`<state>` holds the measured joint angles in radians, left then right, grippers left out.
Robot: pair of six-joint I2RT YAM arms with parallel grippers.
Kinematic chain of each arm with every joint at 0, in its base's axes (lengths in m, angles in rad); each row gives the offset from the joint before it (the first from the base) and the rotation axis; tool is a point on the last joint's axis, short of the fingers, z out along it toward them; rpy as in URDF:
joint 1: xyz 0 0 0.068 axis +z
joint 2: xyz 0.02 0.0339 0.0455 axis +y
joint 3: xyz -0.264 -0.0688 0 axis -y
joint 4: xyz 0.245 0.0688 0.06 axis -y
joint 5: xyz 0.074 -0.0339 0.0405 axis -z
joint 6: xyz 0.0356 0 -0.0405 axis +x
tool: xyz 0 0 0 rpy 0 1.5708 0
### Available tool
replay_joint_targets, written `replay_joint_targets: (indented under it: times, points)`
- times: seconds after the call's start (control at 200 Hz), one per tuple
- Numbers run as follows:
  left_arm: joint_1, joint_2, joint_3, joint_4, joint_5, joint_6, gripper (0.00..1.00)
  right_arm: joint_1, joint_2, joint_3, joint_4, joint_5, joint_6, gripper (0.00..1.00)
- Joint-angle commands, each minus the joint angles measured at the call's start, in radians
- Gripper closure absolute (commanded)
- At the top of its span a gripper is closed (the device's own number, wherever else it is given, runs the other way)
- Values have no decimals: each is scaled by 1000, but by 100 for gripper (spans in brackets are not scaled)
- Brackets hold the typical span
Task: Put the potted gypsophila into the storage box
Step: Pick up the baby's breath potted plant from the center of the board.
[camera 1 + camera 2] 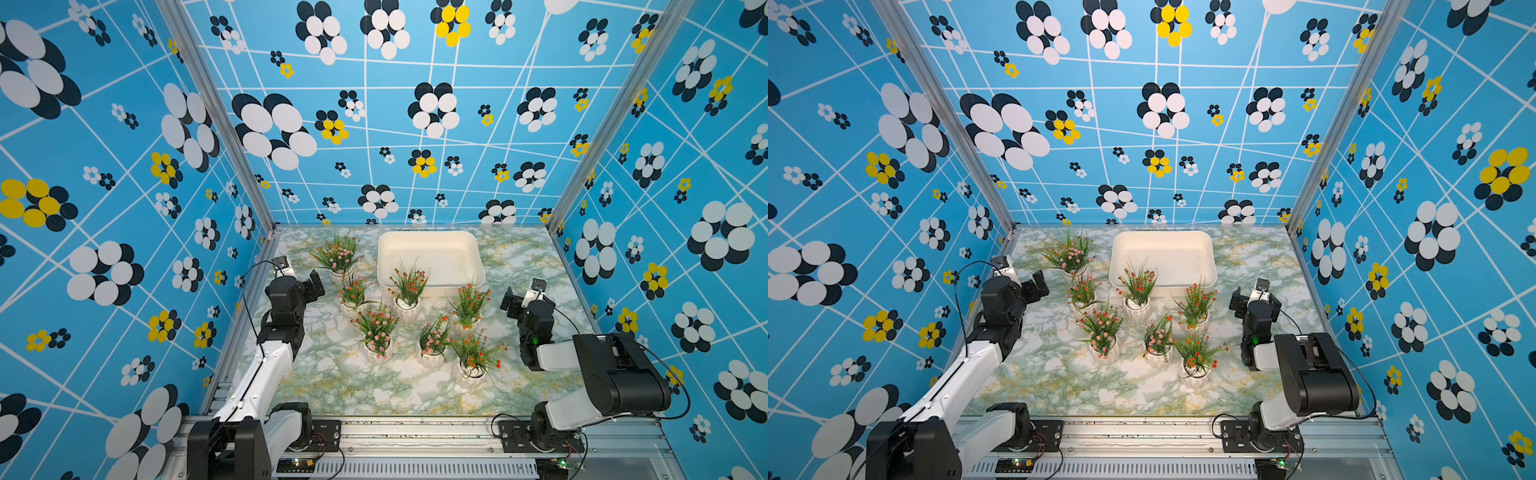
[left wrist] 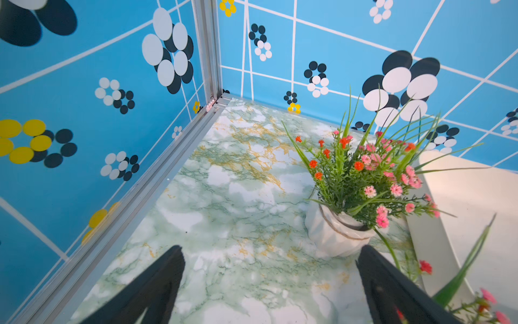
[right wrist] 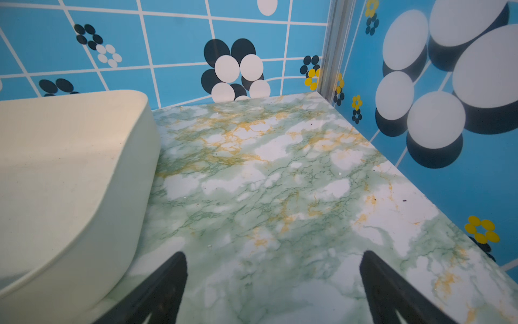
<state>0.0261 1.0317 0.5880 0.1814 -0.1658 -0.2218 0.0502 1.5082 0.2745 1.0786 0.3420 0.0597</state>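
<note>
Not started: box [image 1: 436, 253] empty, seven pots on the table [image 1: 353, 390], both claws released.

I see the left claw [image 1: 314, 286] and the right claw [image 1: 509, 301] with jaws spread wide and nothing between them. They hang either side of the cluster of pots. The nearest pot [image 2: 339, 232] stands just ahead of the left claw, off its right finger, not touching it. The box lies beyond both claws, between them, and beside the right claw in the right wrist view [image 3: 84, 168]. Its long axis runs across from claw to claw, and its mouth faces up. One pot [image 1: 406, 305] stands just outside its near rim. All the pots are upright, with stems pointing up. I judge that every pick and placement remains to be done.
</note>
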Motion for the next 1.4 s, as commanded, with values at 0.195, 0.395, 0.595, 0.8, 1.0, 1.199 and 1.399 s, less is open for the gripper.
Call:
replay_joint_targets:
  times: [0.195, 0.395, 0.595, 0.8, 1.0, 1.199, 1.399]
  points:
    - [9, -77, 126, -309, -61, -93, 1, -1, -201, 98, -374, 48, 51, 1]
    - [9, -64, 192, -365, -31, -123, 0, -3, -311, 302, -852, 70, 168, 1]
    - [11, -26, 252, -410, 5, -150, 1, -23, -244, 638, -1412, -10, 233, 1]
    - [11, 45, 327, -493, 109, -138, 1, -83, -146, 868, -1769, -200, 293, 6]
    - [11, 160, 454, -653, 189, -121, 1, -105, 4, 1040, -2067, -376, 256, 14]
    - [2, 227, 512, -815, 213, -146, 0, -105, -12, 936, -2072, -397, 249, 20]
    - [-45, 232, 504, -896, 187, -153, 0, -56, -63, 806, -2003, -452, 300, 28]
